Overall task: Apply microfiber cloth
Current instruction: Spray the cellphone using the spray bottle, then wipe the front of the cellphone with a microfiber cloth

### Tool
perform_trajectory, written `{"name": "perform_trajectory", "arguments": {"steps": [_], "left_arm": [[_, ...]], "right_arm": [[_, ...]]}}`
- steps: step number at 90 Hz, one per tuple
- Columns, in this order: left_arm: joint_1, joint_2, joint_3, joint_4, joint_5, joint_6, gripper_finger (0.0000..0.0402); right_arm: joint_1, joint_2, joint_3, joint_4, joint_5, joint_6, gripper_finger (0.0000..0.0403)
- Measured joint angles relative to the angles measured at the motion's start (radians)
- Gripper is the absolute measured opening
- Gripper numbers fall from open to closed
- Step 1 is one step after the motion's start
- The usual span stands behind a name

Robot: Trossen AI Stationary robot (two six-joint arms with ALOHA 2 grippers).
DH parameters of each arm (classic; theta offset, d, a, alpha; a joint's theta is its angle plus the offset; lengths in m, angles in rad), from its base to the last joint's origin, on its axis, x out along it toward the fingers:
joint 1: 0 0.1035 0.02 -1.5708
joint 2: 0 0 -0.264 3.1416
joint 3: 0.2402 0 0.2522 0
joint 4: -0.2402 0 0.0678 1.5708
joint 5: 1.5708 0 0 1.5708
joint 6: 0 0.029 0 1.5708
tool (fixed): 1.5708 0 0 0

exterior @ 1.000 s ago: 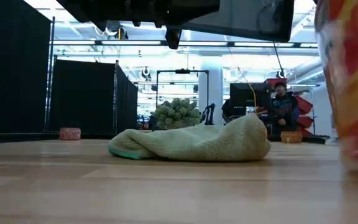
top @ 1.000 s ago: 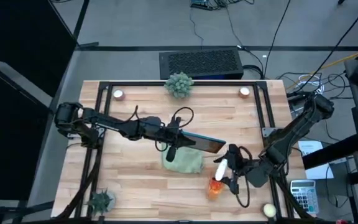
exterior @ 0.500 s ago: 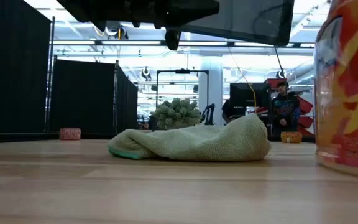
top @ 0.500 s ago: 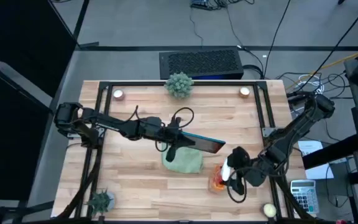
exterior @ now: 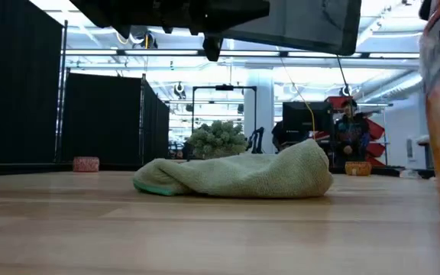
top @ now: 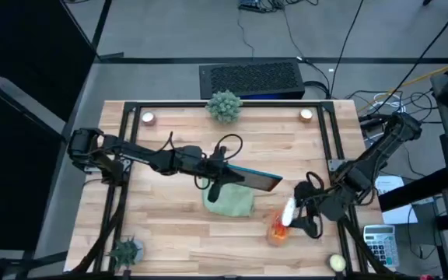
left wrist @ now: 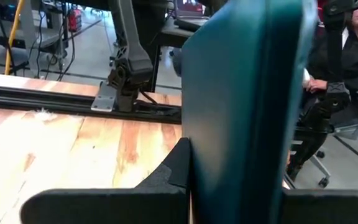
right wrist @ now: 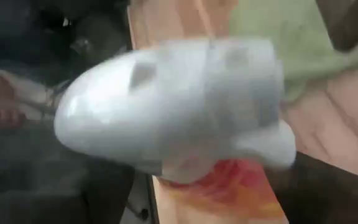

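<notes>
A grey concrete floor [top: 208,31] is seen around the wooden table [top: 169,214], crossed by loose black cables [top: 286,27]; a black perforated box [top: 251,78] is set on the floor just beyond the table's far edge; a tall black panel [top: 22,93] is stood along one side. In the low view, black curtained partitions [exterior: 101,118] are framed by metal poles; a white ceiling with bright strip lights [exterior: 296,72] is shown above; a white column [exterior: 264,107] is placed in the middle distance; a seated person [exterior: 348,126] is seen beside a dark monitor [exterior: 300,118].
</notes>
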Motion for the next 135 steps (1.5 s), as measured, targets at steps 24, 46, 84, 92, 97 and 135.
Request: {"name": "perform_trajectory", "arguments": {"steps": [24,46,84,92,97,135], "left_arm": [[0.000,0.000,0.000,-0.012,0.000,0.000,0.0008],[0.000,-0.037,0.000,-0.154,-0.002,0.027,0.0008],[-0.108,-0.329,0.001,-0.683,-0.278,-0.039,0.0008],[-0.153,-0.331,0.001,-0.710,-0.283,-0.062,0.0008],[-0.180,-0.321,0.001,-0.734,-0.286,-0.062,0.0008],[-0.264,-0.202,0.001,-0.736,-0.319,-0.113,0.0008]], "right_arm": [[0.074,-0.040,0.000,-0.067,-0.083,0.282,0.0320],[0.221,0.149,0.000,0.041,-0.014,0.461,0.0320],[0.235,0.651,0.001,0.491,0.311,0.616,0.0320],[0.212,0.678,0.001,0.471,0.313,0.640,0.0320],[0.200,0.678,0.001,0.426,0.320,0.647,0.0320],[0.133,0.590,0.002,-0.178,0.581,0.892,0.0320]]}}
